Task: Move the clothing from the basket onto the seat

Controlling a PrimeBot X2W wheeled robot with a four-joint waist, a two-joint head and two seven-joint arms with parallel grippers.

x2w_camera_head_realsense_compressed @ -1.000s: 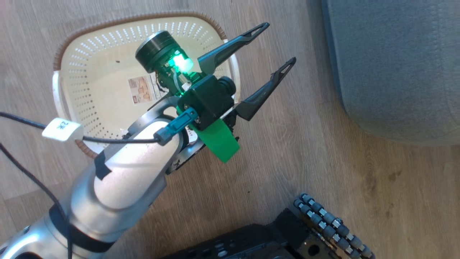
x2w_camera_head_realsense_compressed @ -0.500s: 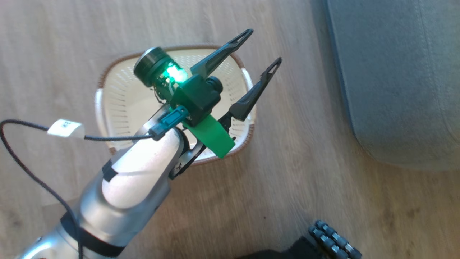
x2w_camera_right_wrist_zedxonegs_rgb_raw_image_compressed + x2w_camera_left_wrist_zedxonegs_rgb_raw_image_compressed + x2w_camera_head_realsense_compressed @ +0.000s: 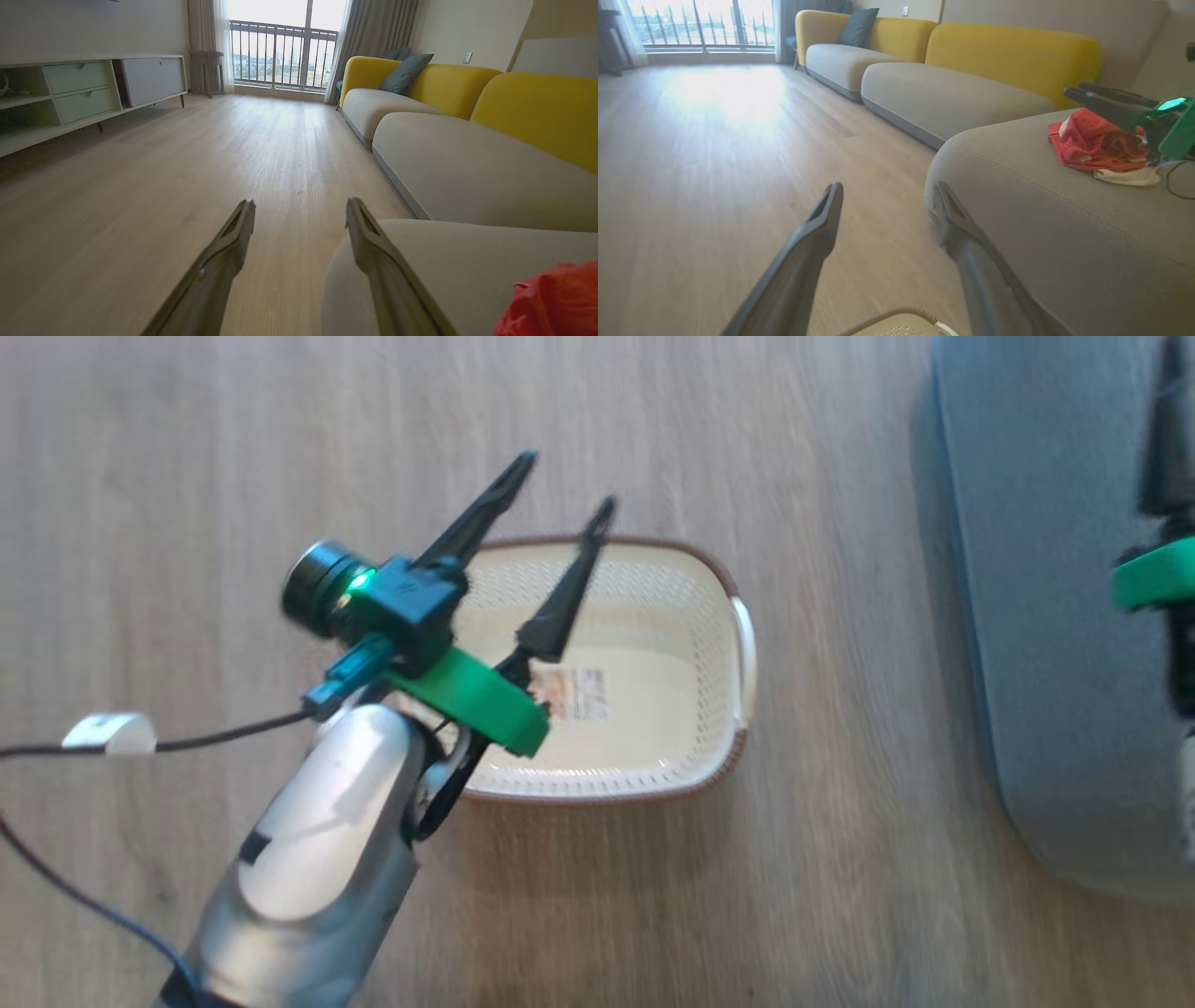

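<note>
While the red clothing (image 3: 1092, 144) lies heaped on the grey seat (image 3: 1041, 210) just beside the spread, empty right tool (image 3: 300, 201), the basket (image 3: 695, 644) below the spread left tool (image 3: 567, 481) holds none; likely light, limp, best pinched at a raised fold.

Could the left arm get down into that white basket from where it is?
Probably yes. The left gripper, open, hangs above the basket, whose top is uncovered, a label sticker on its bottom. Its fingers point out over the wood floor, so it would have to tilt down.
</note>
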